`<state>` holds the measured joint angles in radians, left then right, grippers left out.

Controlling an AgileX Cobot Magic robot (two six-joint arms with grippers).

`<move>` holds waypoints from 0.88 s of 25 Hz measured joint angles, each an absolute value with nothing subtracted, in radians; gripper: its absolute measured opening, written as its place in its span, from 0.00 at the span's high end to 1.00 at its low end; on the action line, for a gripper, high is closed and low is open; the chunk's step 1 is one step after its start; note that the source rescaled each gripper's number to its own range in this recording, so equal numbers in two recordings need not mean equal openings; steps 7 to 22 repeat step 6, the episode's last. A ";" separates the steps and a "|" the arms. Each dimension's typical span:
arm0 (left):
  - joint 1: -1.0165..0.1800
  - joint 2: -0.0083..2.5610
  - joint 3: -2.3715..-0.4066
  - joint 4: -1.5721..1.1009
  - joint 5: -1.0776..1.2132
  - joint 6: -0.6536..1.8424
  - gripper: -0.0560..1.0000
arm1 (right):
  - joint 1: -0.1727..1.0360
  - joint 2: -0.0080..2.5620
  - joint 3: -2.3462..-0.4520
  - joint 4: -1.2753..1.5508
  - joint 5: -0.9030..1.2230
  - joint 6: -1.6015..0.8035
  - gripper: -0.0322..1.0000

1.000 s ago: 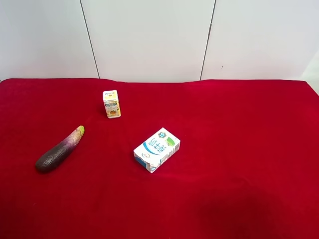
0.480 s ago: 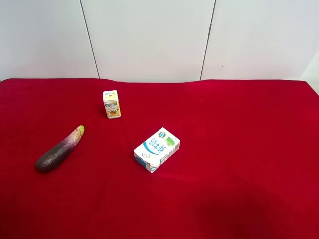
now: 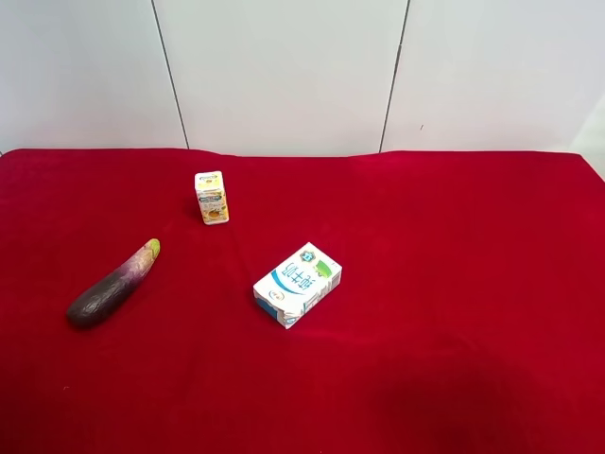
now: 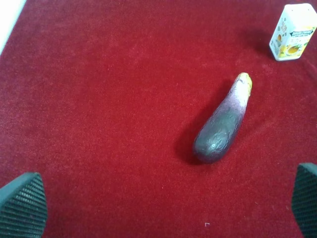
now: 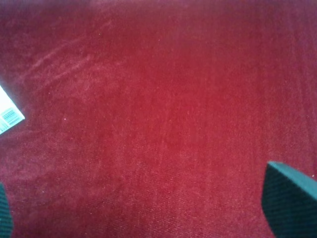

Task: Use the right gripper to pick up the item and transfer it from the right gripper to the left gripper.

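The item, a slim dark purple eggplant (image 3: pixel 111 287) with a pale yellow-green stem end, lies on the red cloth at the exterior high view's left. It also shows in the left wrist view (image 4: pixel 224 121), lying free ahead of my left gripper (image 4: pixel 161 208), whose two dark pads sit wide apart, open and empty. My right gripper (image 5: pixel 148 208) is open and empty over bare red cloth; only one pad (image 5: pixel 290 198) shows plainly. Neither arm shows in the exterior high view.
A small yellow juice carton (image 3: pixel 211 197) stands upright behind the eggplant, also in the left wrist view (image 4: pixel 293 32). A white-and-blue box (image 3: pixel 298 284) lies near the middle; its corner (image 5: pixel 9 115) shows in the right wrist view. White wall panels stand behind the table.
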<state>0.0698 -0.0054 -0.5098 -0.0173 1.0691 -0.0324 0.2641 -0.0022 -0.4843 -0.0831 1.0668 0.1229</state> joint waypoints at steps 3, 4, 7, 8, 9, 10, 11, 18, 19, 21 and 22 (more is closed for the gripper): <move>0.070 -0.005 -0.510 -0.017 1.069 -0.032 0.00 | 0.264 -0.002 -0.484 -0.083 1.067 0.123 0.00; 0.070 -0.005 -0.510 -0.017 1.069 -0.032 0.00 | 0.264 -0.002 -0.484 -0.083 1.067 0.123 0.00; 0.070 -0.005 -0.510 -0.018 1.069 -0.032 0.00 | 0.264 -0.002 -0.484 -0.083 1.067 0.123 0.00; 0.070 -0.005 -0.510 -0.018 1.069 -0.032 0.00 | 0.264 -0.002 -0.484 -0.083 1.067 0.123 0.00; 0.070 -0.005 -0.510 -0.018 1.069 -0.032 0.00 | 0.264 -0.002 -0.484 -0.083 1.067 0.123 0.00; 0.070 -0.005 -0.510 -0.018 1.069 -0.032 0.00 | 0.264 -0.002 -0.484 -0.083 1.067 0.123 0.00; 0.070 -0.005 -0.510 -0.018 1.069 -0.032 0.00 | 0.264 -0.002 -0.484 -0.083 1.067 0.123 0.00; 0.070 -0.005 -0.510 -0.018 1.069 -0.032 0.00 | 0.264 -0.002 -0.484 -0.083 1.067 0.123 0.00; 0.070 -0.005 -0.510 -0.018 1.069 -0.032 0.00 | 0.264 -0.002 -0.484 -0.083 1.067 0.123 0.00; 0.070 -0.005 -0.510 -0.018 1.069 -0.032 0.00 | 0.264 -0.002 -0.484 -0.083 1.067 0.123 0.00; 0.070 -0.005 -0.510 -0.018 1.069 -0.032 0.00 | 0.264 -0.002 -0.484 -0.083 1.067 0.123 0.00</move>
